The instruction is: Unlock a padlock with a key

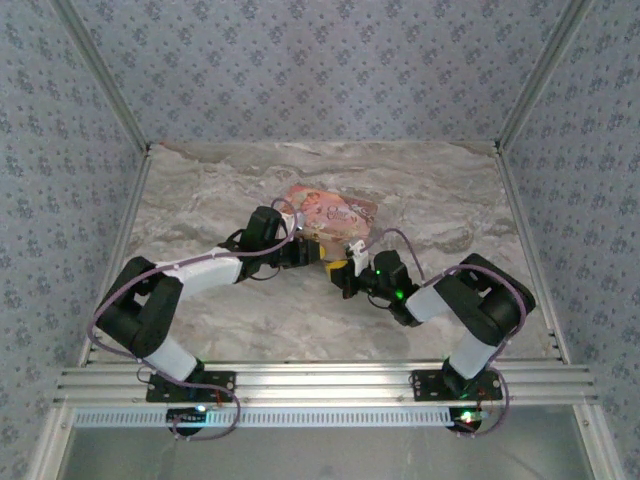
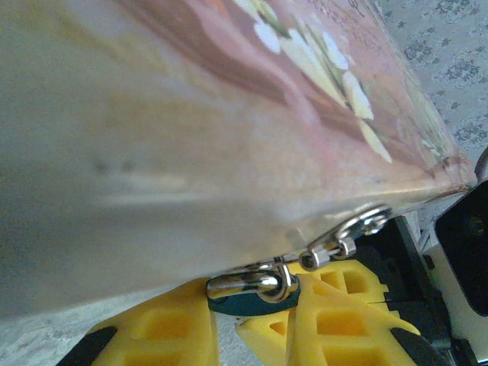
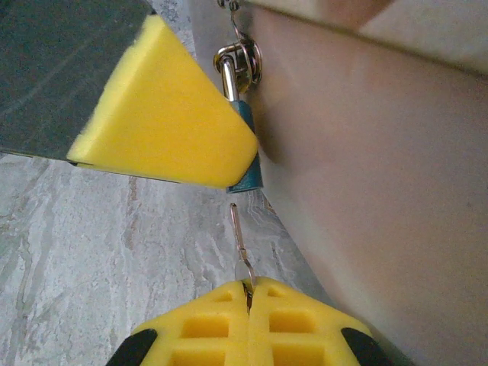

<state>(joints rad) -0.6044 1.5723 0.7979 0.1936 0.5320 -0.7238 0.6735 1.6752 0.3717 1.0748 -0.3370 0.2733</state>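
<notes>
Between the left gripper's (image 2: pixel 245 324) yellow fingers: padlock (image 2: pixel 255 303) clamped; right gripper (image 3: pixel 248 301) closed on the key (image 3: pixel 242 240).
Padlock body reads teal with a silver shackle, which is hooked into silver links (image 2: pixel 343 242) at the edge of the pink packet (image 2: pixel 229 114). The packet lies close against the far side of both grippers. Key is thin, pinched at its near end, with its tip pointing at the padlock's underside just ahead of the right gripper. Whether it touches or has entered cannot be told. Marbled worktop (image 3: pixel 91 252) lies beneath.

No lettering on the pink packet (image 1: pixel 325 212) can be read.
</notes>
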